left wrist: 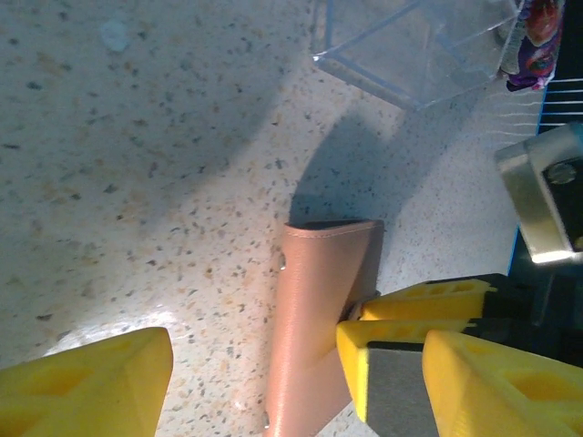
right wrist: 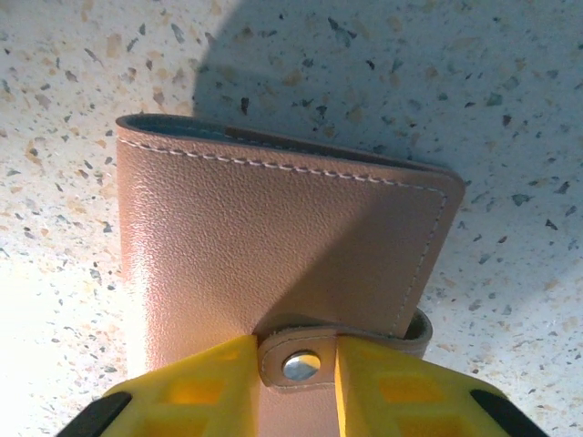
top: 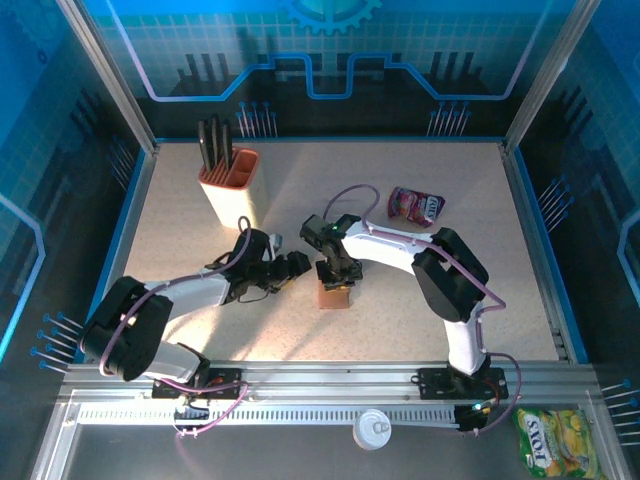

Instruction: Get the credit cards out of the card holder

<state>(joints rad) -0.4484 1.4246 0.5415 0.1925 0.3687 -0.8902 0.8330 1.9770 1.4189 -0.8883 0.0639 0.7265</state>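
right wrist view gives right gripper [right wrist: 296,364] clamped on the snap strap at 6 o'clock of the brown wallet [right wrist: 273,237], left wrist view gives left gripper [left wrist: 255,364] spread apart, wallet lying flat beyond its fingers, clear case [left wrist: 419,45] beyond at 1 o'clock, top view adds knife block [top: 230,185] at 10 o'clock

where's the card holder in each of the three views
top external: card holder, small brown shape at mid-table.
left wrist: lower centre, lying flat on the surface.
right wrist: large across the middle.
shared landmark: the speckled table around it in all three.
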